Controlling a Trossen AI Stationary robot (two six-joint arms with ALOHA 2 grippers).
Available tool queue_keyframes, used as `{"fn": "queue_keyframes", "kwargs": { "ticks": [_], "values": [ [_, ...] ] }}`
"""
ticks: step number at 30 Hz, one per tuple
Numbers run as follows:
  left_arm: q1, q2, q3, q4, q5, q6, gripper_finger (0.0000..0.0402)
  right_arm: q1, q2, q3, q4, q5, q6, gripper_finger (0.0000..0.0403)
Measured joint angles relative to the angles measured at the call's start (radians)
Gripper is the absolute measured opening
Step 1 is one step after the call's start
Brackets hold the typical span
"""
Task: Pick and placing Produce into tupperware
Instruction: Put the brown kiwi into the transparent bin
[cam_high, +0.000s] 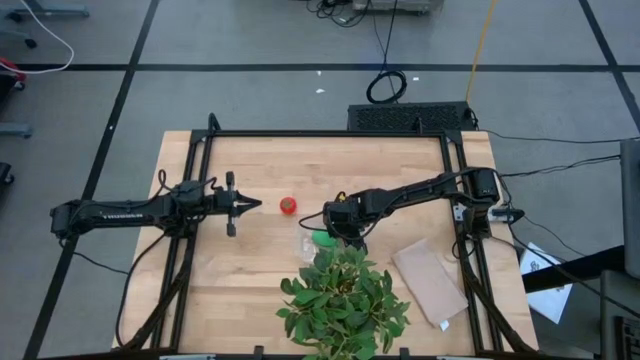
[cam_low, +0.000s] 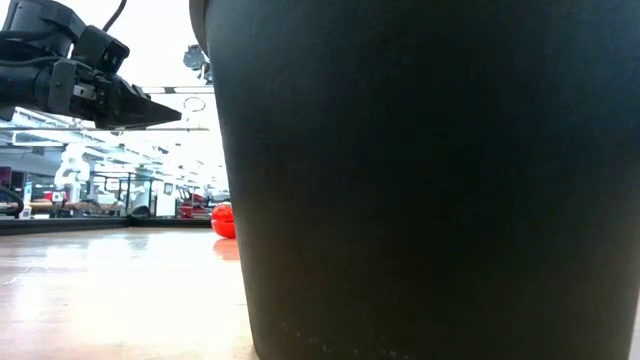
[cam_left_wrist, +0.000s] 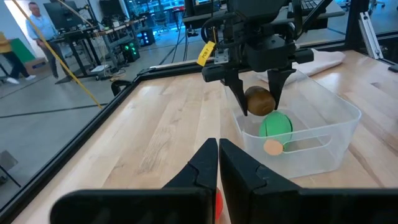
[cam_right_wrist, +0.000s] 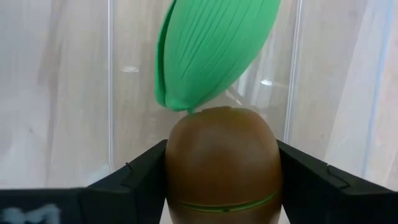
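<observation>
Right tool (cam_left_wrist: 260, 106): poised over the clear tupperware (cam_left_wrist: 336, 134), its two dark fingers (cam_right_wrist: 140, 177) clamped on either flank of the brown kiwi (cam_right_wrist: 222, 163), which sits between them just above the container's interior. Kiwi: a smooth, rigid-looking toy with a fine seam around its girth; judged light and somewhat slippery, best gripped across its widest middle, as here. Green oblong piece (cam_left_wrist: 275, 124): already lying inside the tupperware, directly beside the kiwi, its tan end cap facing out. Tupperware: thin, see-through walls, probably light enough to skid if nudged. Tomato (cam_high: 288, 205): red, round, green-topped, resting on the wooden surface (cam_high: 260, 160) between the two arms, close to the container. Left tool (cam_high: 250, 205): clenched and empty, hovering near the tomato, pointed toward it. Leafy plant (cam_high: 345, 300): at the surface's near edge, just beside the tupperware.
</observation>
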Motion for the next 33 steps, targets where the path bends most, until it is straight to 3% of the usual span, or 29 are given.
{"fn": "queue_keyframes", "kwargs": {
  "ticks": [33],
  "values": [
    [0.000,0.000,0.000,-0.001,0.000,0.000,0.0021,0.007,0.023,-0.001,0.038,-0.001,-0.033,0.0241]
  ]
}}
